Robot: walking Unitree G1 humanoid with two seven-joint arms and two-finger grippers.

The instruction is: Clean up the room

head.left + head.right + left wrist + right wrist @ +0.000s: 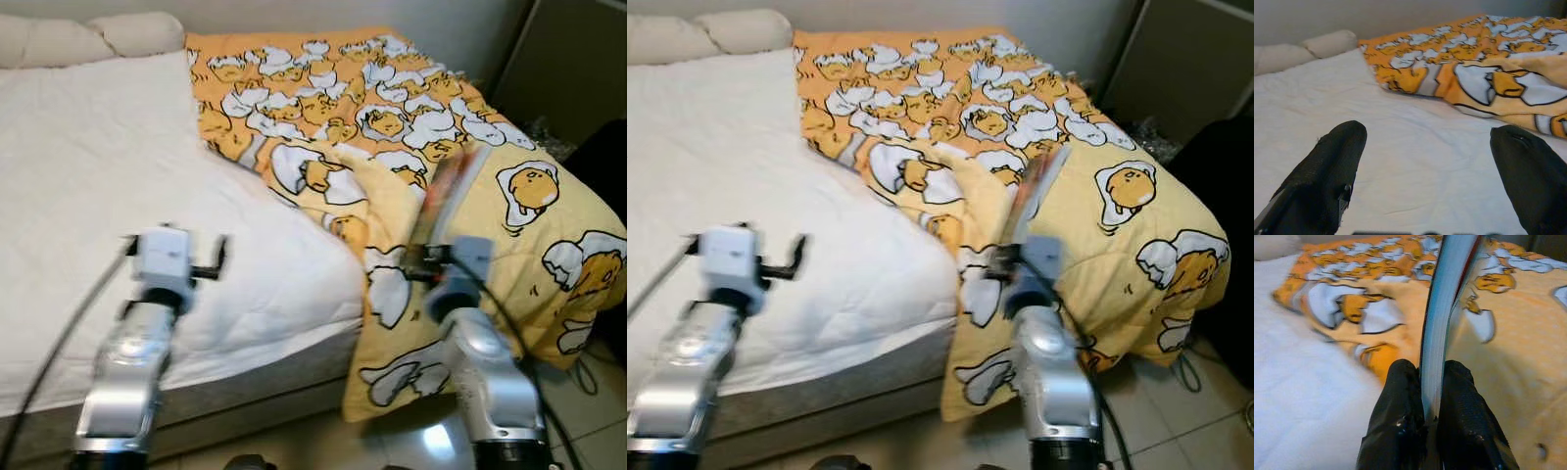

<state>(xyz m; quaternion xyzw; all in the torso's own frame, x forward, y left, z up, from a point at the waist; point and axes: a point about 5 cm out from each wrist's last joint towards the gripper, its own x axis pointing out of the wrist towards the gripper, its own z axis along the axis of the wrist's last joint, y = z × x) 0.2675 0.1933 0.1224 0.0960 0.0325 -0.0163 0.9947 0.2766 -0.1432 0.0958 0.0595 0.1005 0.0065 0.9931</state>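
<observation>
My right gripper (1431,382) is shut on a thin book (1442,308), held edge-on and upright over the yellow cartoon-print blanket (392,127). The same book (446,196) shows blurred above the right wrist in the eye views. My left gripper (1427,161) is open, its two black fingers (1332,166) spread wide above the white mattress (108,186) with nothing between them. The blanket lies bunched across the bed's right half and hangs over the foot edge.
Two beige pillows (88,37) lie at the head of the bed by the wall. A dark cabinet (578,69) and a black object (605,166) stand to the right. Tiled floor (411,441) shows below the bed's edge.
</observation>
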